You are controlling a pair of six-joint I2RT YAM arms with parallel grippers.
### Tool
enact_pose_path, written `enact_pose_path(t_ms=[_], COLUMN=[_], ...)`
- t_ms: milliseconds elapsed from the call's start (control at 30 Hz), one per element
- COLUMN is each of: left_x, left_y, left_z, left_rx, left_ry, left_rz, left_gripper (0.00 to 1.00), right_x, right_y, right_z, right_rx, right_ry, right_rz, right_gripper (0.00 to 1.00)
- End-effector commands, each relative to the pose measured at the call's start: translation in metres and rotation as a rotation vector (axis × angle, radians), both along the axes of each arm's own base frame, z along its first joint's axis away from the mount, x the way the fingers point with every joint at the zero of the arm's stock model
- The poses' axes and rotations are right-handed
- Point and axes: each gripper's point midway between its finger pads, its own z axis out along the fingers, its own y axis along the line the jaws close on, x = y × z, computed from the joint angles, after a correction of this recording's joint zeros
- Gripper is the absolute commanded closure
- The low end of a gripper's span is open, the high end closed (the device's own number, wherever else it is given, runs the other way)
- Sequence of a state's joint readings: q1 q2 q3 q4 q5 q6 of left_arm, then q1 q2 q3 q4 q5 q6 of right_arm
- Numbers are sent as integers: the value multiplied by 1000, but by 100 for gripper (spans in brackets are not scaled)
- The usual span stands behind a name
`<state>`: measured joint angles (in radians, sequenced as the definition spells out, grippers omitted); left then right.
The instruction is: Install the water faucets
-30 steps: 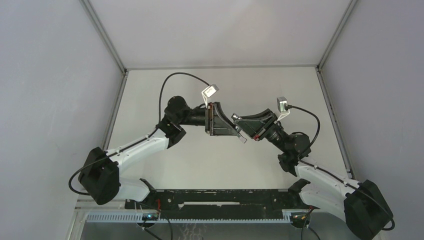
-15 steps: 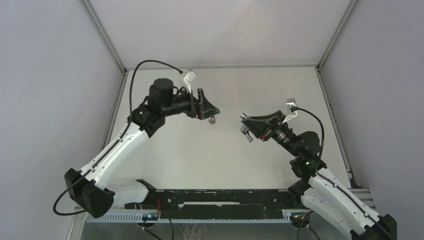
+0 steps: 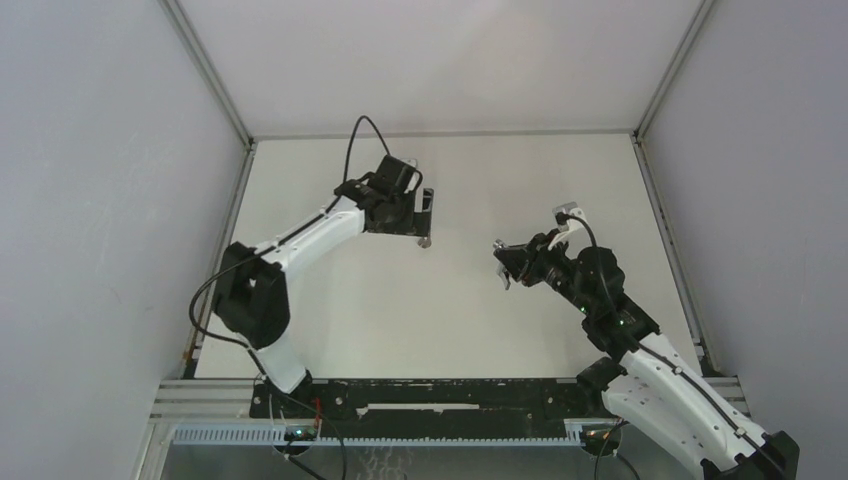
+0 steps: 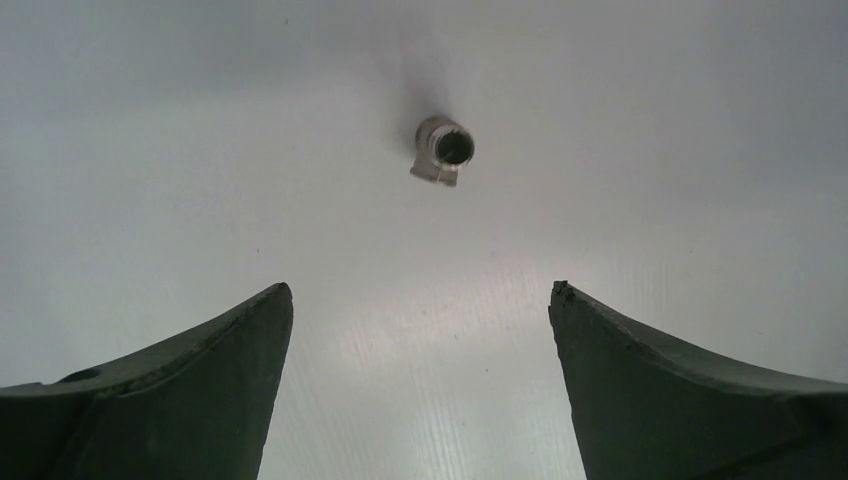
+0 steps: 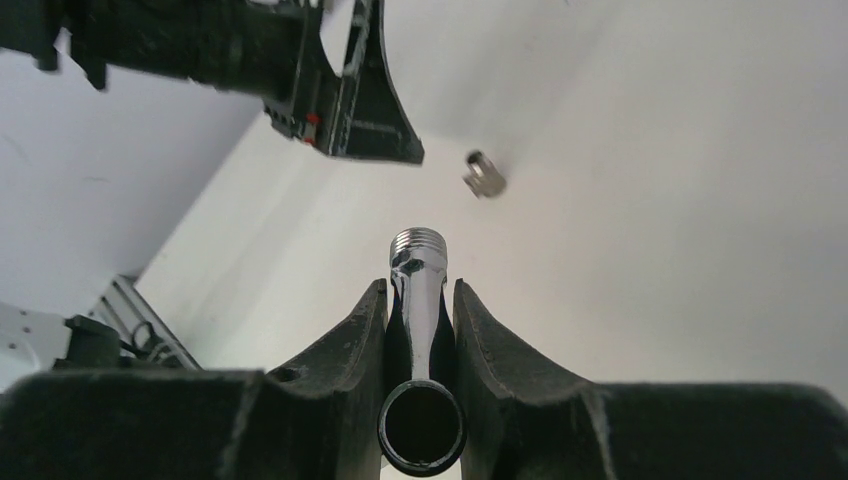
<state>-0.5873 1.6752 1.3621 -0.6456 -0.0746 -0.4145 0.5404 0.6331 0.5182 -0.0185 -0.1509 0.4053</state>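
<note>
Gripping the chrome tap piece partway along its shiny tube, the right gripper is clenched on it between two dark fingers. The threaded end sticks out past the fingertips, and the open round mouth faces the right wrist camera. The left gripper is released, its fingers spread wide with nothing between them, and hangs over the white table. The short dull-grey stub rests on the table just beyond those fingertips, apart from them, its hollow end turned up toward the left wrist camera. The two grippers are well apart, the right one pointing across the table and the left one mostly down at it. From above, the pale glint at the right fingertips is probably the tap piece, though it is too small to be sure.
</note>
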Motion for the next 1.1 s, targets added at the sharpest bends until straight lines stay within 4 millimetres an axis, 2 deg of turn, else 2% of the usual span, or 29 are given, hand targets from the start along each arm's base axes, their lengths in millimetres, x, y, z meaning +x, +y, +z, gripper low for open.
enact_pose_path(t_ms=[0,233,367,433,500,667,833,1067], left_x=[31,36,32,30,33,40,43,45], left_y=[-22,-34,-42,-49,-52,-56,-52,-42], left_z=[18,-24,-43,-49,-52,-61,-73,-79], left_rx=[42,204,205,179,178,187,198,183], left_ry=[-86,21,90,106,109,124,156,186], left_rz=[-82,-281,-360,-385,-380,-386,-377,-356], left_gripper=[1,5,10,16,25,35,42,47], right_x=[3,2,7,8,5,-7,-7,-7], right_y=[-6,-15,-28,-32,-31,-17,-16,-14], right_z=[2,5,4,3,2,16,17,17], right_rx=[-76,-74,-78,-90,-97,-76,-78,-72], right_ry=[16,17,60,73,70,2,-10,-8], right_rz=[-27,-76,-167,-189,-171,-57,-49,-39], right_gripper=[100,100,100,100,100,100,100,100])
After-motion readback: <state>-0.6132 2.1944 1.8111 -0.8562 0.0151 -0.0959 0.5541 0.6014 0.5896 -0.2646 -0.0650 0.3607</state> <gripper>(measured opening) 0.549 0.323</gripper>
